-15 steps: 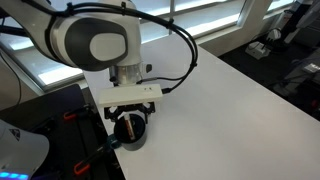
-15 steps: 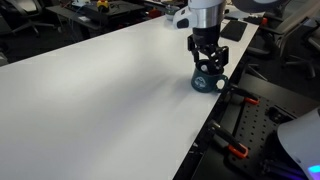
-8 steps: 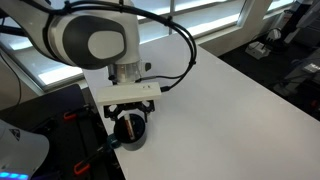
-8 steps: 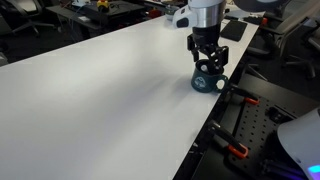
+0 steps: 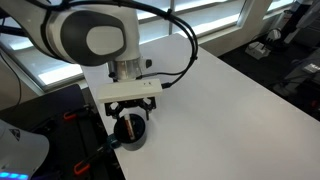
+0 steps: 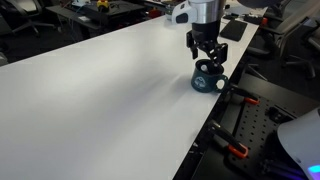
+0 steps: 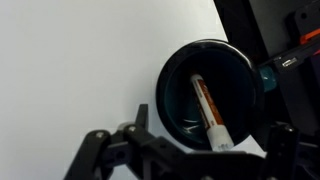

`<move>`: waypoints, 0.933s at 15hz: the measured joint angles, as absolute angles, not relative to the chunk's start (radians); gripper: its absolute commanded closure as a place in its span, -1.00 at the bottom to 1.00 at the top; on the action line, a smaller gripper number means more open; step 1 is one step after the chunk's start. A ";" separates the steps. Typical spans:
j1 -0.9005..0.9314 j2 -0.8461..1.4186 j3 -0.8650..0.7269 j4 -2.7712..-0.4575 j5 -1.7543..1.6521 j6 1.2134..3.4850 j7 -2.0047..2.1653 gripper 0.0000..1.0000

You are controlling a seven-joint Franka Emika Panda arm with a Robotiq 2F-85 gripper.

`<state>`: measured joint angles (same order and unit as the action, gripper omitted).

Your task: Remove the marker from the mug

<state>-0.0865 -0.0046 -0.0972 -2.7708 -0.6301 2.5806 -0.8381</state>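
The dark teal mug [image 7: 172,85] stands on the white table near its edge, and shows in both exterior views [image 5: 133,135] [image 6: 207,82]. The marker [image 7: 205,103] lies slanted inside it, orange-red with a white end that rests against the mug's rim on the side nearest the gripper. A bit of it shows reddish in an exterior view [image 5: 127,125]. My gripper [image 7: 190,150] hangs straight over the mug [image 5: 131,115] [image 6: 208,63], open, with one finger on each side of it. The fingers hold nothing.
The white table [image 5: 220,110] [image 6: 100,90] stretches away from the mug. Just past the table edge next to the mug are black frames with orange clamps [image 6: 240,98] [image 5: 70,115]. Office clutter and windows lie beyond.
The gripper has risen slightly above the mug. The mug and marker have not moved.
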 measured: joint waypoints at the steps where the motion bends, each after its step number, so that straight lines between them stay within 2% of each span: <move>1: -0.086 -0.005 -0.097 -2.771 -0.630 2.581 -0.838 -0.59; 3: -0.085 -0.005 -0.097 -2.771 -0.630 2.581 -0.838 -0.35; 4: -0.084 -0.005 -0.097 -2.771 -0.630 2.581 -0.838 -0.34; 7: -0.082 -0.011 -0.095 -2.771 -0.630 2.581 -0.838 -0.49; 10: -0.082 -0.012 -0.091 -2.771 -0.630 2.581 -0.838 -0.50; 14: -0.081 -0.014 -0.088 -2.771 -0.630 2.580 -0.838 -0.30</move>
<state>-0.0806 -0.0143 -0.0875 -2.7708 -0.6301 2.5803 -0.8381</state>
